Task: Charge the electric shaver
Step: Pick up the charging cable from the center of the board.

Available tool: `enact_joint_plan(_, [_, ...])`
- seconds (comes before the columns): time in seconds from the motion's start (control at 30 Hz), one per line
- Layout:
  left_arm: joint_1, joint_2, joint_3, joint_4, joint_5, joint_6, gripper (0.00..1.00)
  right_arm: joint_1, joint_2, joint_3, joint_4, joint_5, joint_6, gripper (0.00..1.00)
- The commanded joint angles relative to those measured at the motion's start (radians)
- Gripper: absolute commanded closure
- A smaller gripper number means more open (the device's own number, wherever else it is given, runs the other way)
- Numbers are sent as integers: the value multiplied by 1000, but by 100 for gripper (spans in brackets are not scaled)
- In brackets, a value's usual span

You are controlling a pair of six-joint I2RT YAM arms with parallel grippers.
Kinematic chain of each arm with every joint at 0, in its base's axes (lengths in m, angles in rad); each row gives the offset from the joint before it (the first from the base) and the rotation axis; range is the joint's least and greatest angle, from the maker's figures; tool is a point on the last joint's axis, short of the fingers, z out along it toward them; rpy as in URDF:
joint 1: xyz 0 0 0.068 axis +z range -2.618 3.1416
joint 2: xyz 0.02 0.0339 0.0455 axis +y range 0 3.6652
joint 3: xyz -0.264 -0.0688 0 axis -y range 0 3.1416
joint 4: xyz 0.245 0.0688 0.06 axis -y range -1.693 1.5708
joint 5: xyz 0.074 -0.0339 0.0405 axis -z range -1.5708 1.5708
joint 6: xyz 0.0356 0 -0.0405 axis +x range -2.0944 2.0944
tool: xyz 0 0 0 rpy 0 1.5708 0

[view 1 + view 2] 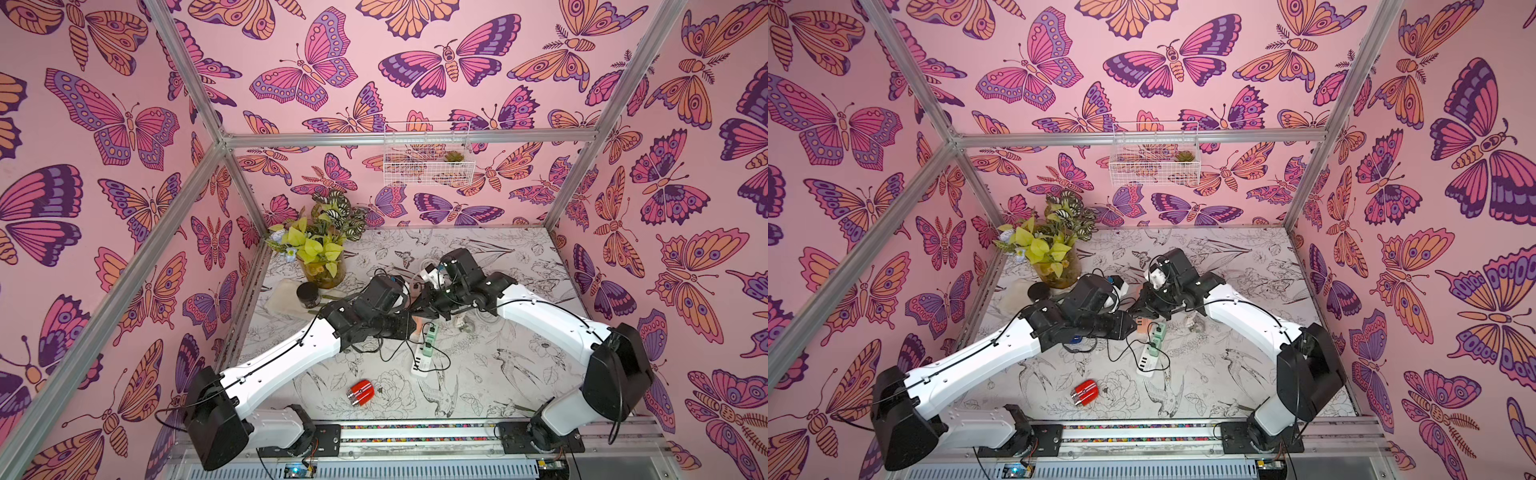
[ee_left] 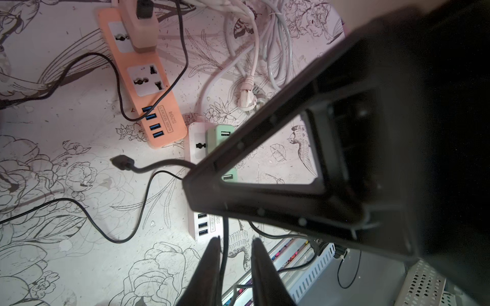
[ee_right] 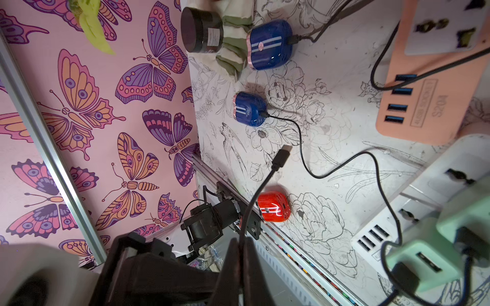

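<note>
**A:** How many shavers are on the flower-printed table [image 1: 519, 374]?

**B:** Three small rounded ones. Two glossy blue shavers [image 3: 270, 45] each have a black lead plugged in. One glossy red electric shaver [image 3: 273, 206] lies by itself near the front rail, apart from both strips.

**A:** Both strips?

**B:** Two: a peach-orange power strip [image 2: 163, 139] and a white power strip [image 1: 419, 363]. The white one carries two mint-green adapters [image 3: 424, 254].

**A:** And the pincers?

**B:** Two again. The right gripper [image 3: 241, 242] is clamped on a thin black charging cable [image 3: 277, 161], whose free plug end sticks out past the fingertips. The left gripper [image 2: 236, 238] has its fingers parted, with a black lead running through the gap. I cannot tell whether the lead touches them.
</note>
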Motion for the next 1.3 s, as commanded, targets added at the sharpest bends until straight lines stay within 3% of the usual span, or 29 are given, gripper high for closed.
enact_joint_plan(0.0, [27, -15, 22, 28, 10, -86, 56, -24, -50, -20, 29, 6, -36, 100])
enact_joint_plan(0.1, [88, -66, 13, 39, 21, -241, 50, -35, -72, -37, 51, -4, -62, 100])
enact_joint_plan(0.2, [180, -107, -59, 121, 70, -499, 48, -46, -99, -69, 108, -27, -81, 100])
enact_joint_plan(0.4, [286, -140, -278, 463, 120, -1034, 45, -49, -140, -124, 232, -74, -99, 100])
enact_joint_plan(0.6, [313, -51, -336, 656, 210, -1276, 43, -50, -159, -157, 315, -109, -75, 100])
enact_joint_plan(0.8, [324, 13, -360, 762, 209, -1348, 49, -51, -168, -169, 326, -121, -70, 100])
enact_joint_plan(1.17, [327, 41, -369, 798, 252, -1368, 78, -50, -185, -187, 347, -108, -52, 100])
enact_joint_plan(1.27, [327, 35, -376, 803, 244, -1367, 90, -49, -187, -190, 343, -107, -52, 100])
